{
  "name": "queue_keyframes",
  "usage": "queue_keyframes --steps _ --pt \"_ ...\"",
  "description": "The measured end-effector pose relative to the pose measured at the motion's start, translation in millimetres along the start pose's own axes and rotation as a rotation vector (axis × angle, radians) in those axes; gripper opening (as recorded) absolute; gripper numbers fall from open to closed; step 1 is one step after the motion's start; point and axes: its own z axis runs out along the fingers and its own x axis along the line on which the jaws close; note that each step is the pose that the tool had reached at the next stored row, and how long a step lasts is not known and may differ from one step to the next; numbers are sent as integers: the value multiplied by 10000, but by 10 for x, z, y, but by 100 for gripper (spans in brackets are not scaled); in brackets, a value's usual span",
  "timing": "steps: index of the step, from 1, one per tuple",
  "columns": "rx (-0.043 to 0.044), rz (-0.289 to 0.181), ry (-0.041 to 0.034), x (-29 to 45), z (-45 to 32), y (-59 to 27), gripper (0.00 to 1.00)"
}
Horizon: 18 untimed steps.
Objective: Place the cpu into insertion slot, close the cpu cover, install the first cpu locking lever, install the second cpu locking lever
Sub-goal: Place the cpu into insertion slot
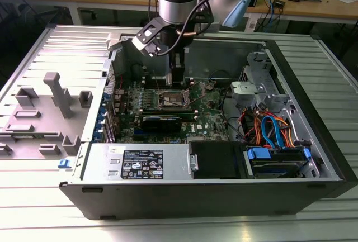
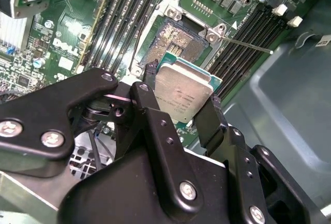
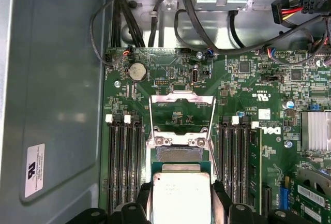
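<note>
- Well off to the exterior view's left of the small square, silver-rimmed insertion slot [image 1: 172, 100], a grey plastic fixture [image 1: 53, 99] sits on the ribbed metal worktop [image 1: 179, 228], apart from the work.
- The slot belongs to the green motherboard [image 1: 210, 113] inside the open black computer case [image 1: 184, 197], which lies on its side so the board faces up to the arm.
- Just over the slot, the black two-fingered end effector [image 2: 178, 105] pinches the flat square cpu with the dull silvery top [image 2: 184, 90] by two opposite edges. This probably keeps its underside free for seating. The cpu hangs near the slot and is not yet in it.
- On the slot's far side from the end effector, the thin silvery windowed cpu cover [image 3: 182, 98] stands hinged open, leaving the dark socket centre bare for the chip.
- A thin silvery lever rod [image 2: 248, 45] juts away from the slot, apparently unlatched.
- To the exterior view's right of the slot, orange and blue cables [image 1: 268, 130] lie close together.
</note>
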Motion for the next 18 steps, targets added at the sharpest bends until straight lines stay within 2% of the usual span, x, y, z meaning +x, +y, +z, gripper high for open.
queue_keyframes --steps 2,3,5,11,15,18 --pt "-6 7 1 17 47 -1 55" --pt "-39 6 1 22 64 -2 55" --pt "-169 18 -3 25 86 -17 55" --pt "-206 248 -15 28 190 -24 55" --pt "-478 241 -17 30 226 -45 55" --pt "-512 240 -20 29 249 -60 55"
